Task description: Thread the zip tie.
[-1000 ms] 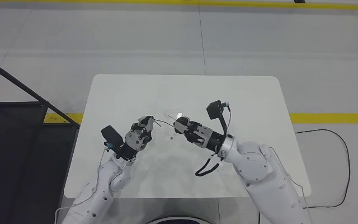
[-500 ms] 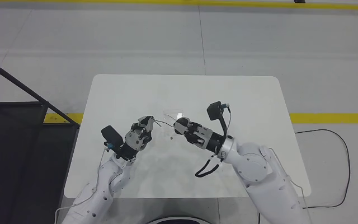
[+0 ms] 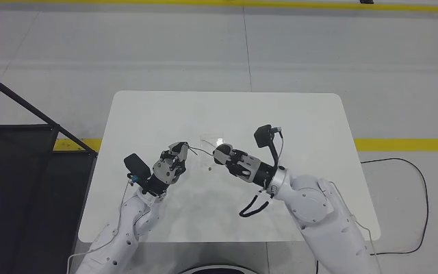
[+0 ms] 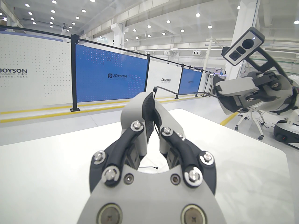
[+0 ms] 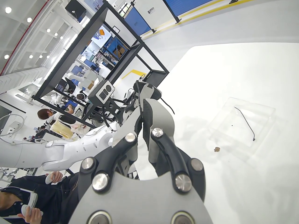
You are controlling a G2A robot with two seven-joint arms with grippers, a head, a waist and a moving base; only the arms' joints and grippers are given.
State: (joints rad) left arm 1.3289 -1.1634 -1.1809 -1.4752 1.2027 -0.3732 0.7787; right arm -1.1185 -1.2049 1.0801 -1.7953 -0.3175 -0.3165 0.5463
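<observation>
A thin black zip tie [image 3: 200, 150] spans the gap between my two grippers above the middle of the white table [image 3: 301, 116]. My left gripper [image 3: 181, 152] is shut on one end; in the left wrist view the zip tie [image 4: 163, 88] leaves the left gripper [image 4: 151, 99] and runs across to the right gripper [image 4: 216, 94]. That right gripper [image 3: 220, 152] is shut on the other end. In the right wrist view a short tail of the zip tie [image 5: 168, 107] sticks out beside the right gripper [image 5: 143, 104], and the left gripper [image 5: 146, 89] faces it closely.
A clear flat tray [image 5: 264, 115] lies on the table just beyond the grippers and holds a second black zip tie [image 5: 245, 122]. A small brown speck [image 5: 217, 149] sits beside the tray. A black frame [image 3: 34, 109] stands off the table's left side.
</observation>
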